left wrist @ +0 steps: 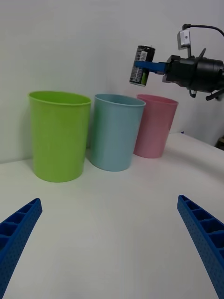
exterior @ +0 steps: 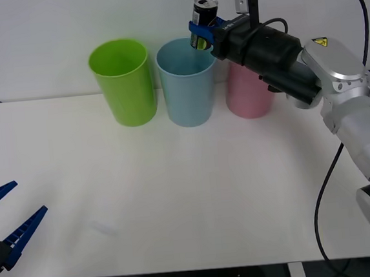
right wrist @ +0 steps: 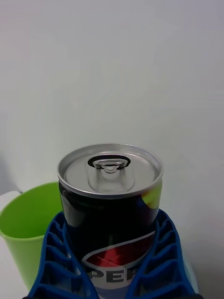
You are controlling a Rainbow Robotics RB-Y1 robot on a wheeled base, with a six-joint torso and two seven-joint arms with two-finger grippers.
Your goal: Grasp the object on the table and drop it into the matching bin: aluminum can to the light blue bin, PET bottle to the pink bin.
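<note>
Gripping the aluminum can [exterior: 203, 21] at mid-height, the right hand [exterior: 200, 35] holds it upright in the air, above the rim of the light blue bin [exterior: 187, 83] on the side toward the pink bin [exterior: 247, 95]. Blue ribbed fingers [right wrist: 156, 261] cover both flanks of the can in the right wrist view, so the label reads only in part and its lower letters are cut off at the frame edge; the silver top with its pull-tab is fully exposed. From the front, the right arm hides the upper part of the pink bin, including its rim. Three bins stand in one row at the far edge of the white table [exterior: 177, 197]: a lime green bin [exterior: 123, 82] beside the light blue bin, then the light blue bin itself, then the pink bin on its other side. One can is present. Held well above the left side of the table, well away from the light blue bin, the left hand [exterior: 4, 222] has its fingers spread apart and holds nothing; the arm behind it is cut off.
</note>
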